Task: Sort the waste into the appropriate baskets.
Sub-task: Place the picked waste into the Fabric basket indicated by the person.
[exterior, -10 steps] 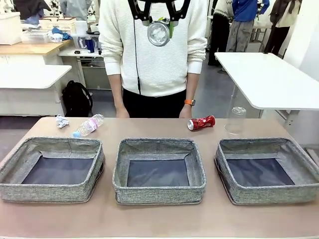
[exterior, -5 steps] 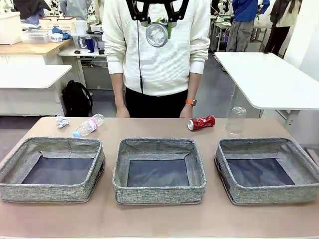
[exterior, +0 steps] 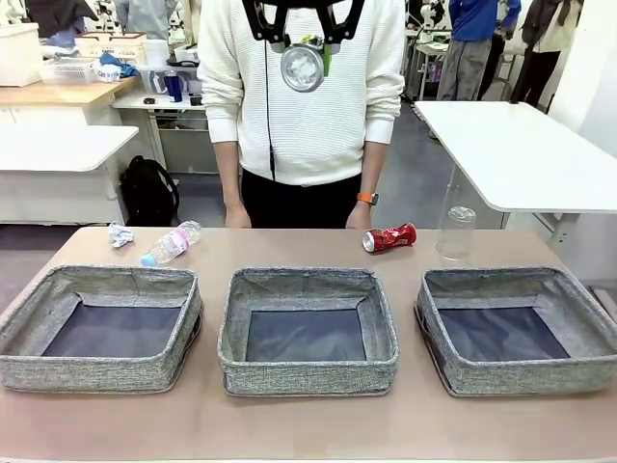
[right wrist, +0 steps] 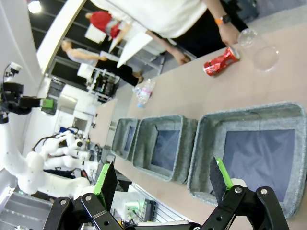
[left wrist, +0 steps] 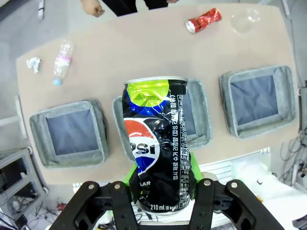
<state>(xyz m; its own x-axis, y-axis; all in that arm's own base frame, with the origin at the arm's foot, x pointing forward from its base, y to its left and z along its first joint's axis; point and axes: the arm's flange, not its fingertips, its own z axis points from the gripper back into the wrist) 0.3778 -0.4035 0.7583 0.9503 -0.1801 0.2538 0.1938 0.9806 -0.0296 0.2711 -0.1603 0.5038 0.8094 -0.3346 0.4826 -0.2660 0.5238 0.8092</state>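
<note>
Front view: left jaws have stayed still, high over the counter [exterior: 289, 246], clamped on the Pepsi can [exterior: 302, 68]. Left wrist view: the can hangs above the middle basket [left wrist: 201, 115], seemingly ready to lower. Right wrist view: right jaws gape wide, empty.

Our left gripper [exterior: 303, 43] hangs high above the middle basket [exterior: 307, 279] and points straight down at it. Its green pads [left wrist: 130, 178] are clamped on the lower sides of the Pepsi can [left wrist: 156, 143]. Our right gripper [right wrist: 163, 172] sits off to that basket's right, on our side, rolled sideways and angled across it, jaws spread wide with nothing between them.
</note>
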